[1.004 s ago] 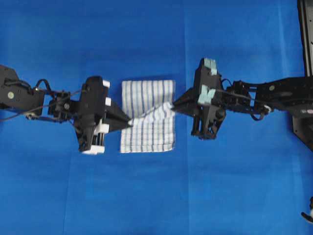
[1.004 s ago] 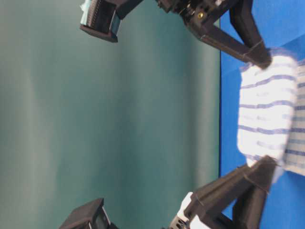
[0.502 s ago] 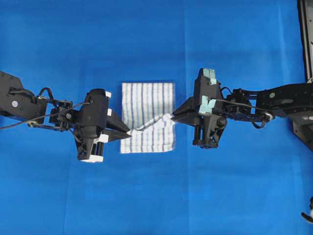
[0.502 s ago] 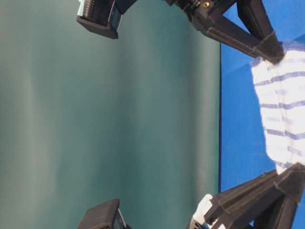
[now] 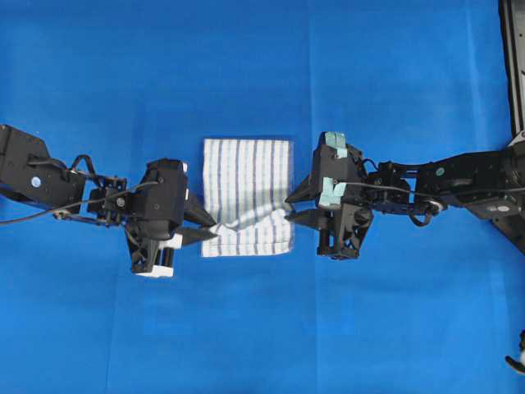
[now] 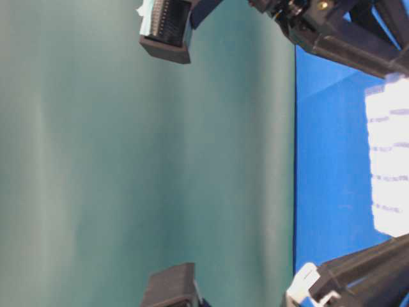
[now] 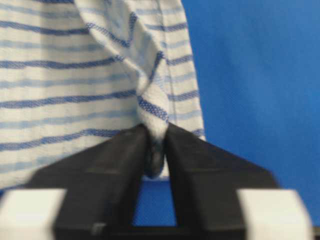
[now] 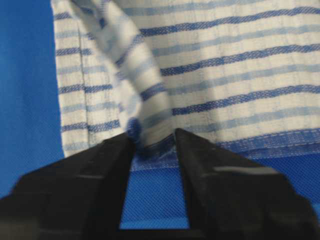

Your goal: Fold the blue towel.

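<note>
**Letting the fold go**

Blue table covering (image 5: pixel 262 328) lies beneath the white rectangular cloth towel with light-blue and navy stripes (image 5: pixel 246 176). It sits between my grippers, long axis running across them. My left gripper (image 7: pixel 155 150) has a twisted corner of the towel between barely parted jaws. My right gripper (image 8: pixel 152 145), reaching down at a slant, is spread wider; the corner is slipping free.

Blue towel (image 5: pixel 246 176): white cloth with thin light-blue and navy stripes, roughly rectangular, lying mostly flat on the blue worktop (image 5: pixel 246 328) near the middle. Its near edge is bunched into a raised, twisted ridge running across the lower part, with both lower corners pulled up off the flat layer.
</note>
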`<state>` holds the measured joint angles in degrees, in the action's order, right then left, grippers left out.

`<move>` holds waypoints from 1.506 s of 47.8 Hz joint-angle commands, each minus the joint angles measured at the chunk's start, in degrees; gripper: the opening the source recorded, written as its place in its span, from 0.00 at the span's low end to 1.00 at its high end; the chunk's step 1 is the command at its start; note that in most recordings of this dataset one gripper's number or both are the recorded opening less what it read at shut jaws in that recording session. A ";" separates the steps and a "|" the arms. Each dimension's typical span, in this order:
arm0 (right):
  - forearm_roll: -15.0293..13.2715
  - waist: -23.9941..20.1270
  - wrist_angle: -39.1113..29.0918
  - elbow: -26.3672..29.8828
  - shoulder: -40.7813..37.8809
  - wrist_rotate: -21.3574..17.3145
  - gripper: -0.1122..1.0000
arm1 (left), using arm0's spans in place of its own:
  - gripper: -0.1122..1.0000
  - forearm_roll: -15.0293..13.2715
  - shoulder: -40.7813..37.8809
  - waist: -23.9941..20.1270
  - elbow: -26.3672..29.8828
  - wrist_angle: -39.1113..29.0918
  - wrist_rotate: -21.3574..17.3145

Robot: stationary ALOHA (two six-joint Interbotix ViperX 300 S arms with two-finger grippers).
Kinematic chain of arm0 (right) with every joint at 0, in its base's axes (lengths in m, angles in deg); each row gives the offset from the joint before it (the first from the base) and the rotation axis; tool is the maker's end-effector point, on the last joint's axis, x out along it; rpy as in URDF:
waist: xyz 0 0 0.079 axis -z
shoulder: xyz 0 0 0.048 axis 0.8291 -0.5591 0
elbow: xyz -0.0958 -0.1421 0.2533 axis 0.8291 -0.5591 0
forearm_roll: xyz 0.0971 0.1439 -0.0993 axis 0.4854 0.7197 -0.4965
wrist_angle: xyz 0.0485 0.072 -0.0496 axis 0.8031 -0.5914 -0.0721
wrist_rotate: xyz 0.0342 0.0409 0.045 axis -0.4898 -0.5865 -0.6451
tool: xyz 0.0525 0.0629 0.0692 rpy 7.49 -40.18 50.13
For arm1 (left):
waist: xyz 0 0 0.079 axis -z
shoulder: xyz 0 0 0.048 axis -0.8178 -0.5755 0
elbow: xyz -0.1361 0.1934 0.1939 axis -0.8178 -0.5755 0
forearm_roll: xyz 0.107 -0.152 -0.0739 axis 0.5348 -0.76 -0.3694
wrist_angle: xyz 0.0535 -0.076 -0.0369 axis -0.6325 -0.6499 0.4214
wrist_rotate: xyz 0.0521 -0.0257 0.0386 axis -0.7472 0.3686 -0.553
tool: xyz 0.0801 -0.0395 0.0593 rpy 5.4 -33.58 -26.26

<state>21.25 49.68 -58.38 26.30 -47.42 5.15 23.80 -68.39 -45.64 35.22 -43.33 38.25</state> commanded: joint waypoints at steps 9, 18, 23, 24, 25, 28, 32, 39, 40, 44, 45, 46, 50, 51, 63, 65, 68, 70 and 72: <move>0.18 -0.44 0.18 1.05 1.14 0.09 0.80 | 0.70 -0.18 1.14 0.62 0.97 0.26 0.00; -0.35 -0.97 -1.23 0.44 6.50 1.32 0.91 | 0.75 -0.09 7.21 0.70 0.26 -4.66 -0.70; -1.49 -0.97 -2.55 -0.35 10.99 2.81 0.90 | 0.75 0.09 12.30 0.70 0.09 -8.53 -0.88; -1.58 -1.05 -2.72 -0.62 12.04 3.25 0.90 | 0.75 0.09 13.27 0.62 0.00 -9.32 -0.88; -1.76 -0.97 -2.99 -0.88 12.92 3.69 0.90 | 0.75 0.09 14.24 0.62 -0.09 -9.84 -0.97; -2.29 -0.62 -3.96 -1.76 16.52 5.54 0.90 | 0.75 0.18 17.31 0.62 -0.35 -12.13 -1.14; -2.37 -0.09 -5.01 -3.34 21.01 7.47 0.90 | 0.75 0.26 22.68 0.62 -1.58 -15.12 -1.58; -2.37 1.41 -5.89 -7.91 29.97 9.58 0.90 | 0.74 0.26 31.29 0.62 -6.06 -15.21 -2.11; -2.37 1.58 -5.98 -8.61 31.11 9.67 0.90 | 0.74 0.18 32.43 0.62 -6.94 -14.94 -2.11; -2.37 2.11 -6.77 -11.34 36.56 9.84 0.90 | 0.75 0.26 36.83 0.62 -10.20 -13.36 -2.11; -2.37 2.11 -7.12 -11.95 37.71 9.93 0.90 | 0.75 0.18 38.58 0.62 -11.34 -12.83 -2.11; -2.46 2.20 -7.47 -12.48 38.94 9.93 0.90 | 0.74 0.26 39.64 0.62 -12.04 -12.57 -2.11; -2.81 2.64 -8.96 -14.94 43.68 9.93 0.90 | 0.75 0.26 44.38 0.62 -14.85 -11.78 -2.20; -2.90 2.72 -9.23 -15.47 44.82 10.02 0.90 | 0.74 0.26 46.05 0.62 -15.73 -11.78 -2.29; -4.66 4.22 -10.37 -23.55 55.37 10.11 0.90 | 0.75 0.26 58.45 -0.44 -23.38 -11.78 -3.60; -4.75 4.57 -10.37 -24.70 56.69 10.11 0.90 | 0.74 0.26 59.94 -0.62 -24.43 -11.78 -3.87; -4.75 4.83 -10.11 -26.54 58.71 10.11 0.90 | 0.75 0.26 62.14 -0.62 -26.02 -11.78 -4.31; -4.75 4.83 -9.84 -27.51 59.59 10.11 0.90 | 0.75 0.26 63.81 -0.79 -27.25 -11.87 -4.48; -4.75 4.83 -9.32 -28.39 60.29 10.20 0.90 | 0.75 0.26 64.95 -0.88 -28.30 -11.78 -4.48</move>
<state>16.59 54.42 -68.75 -1.73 11.81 15.17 23.89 -5.02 -46.25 7.71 -55.72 33.85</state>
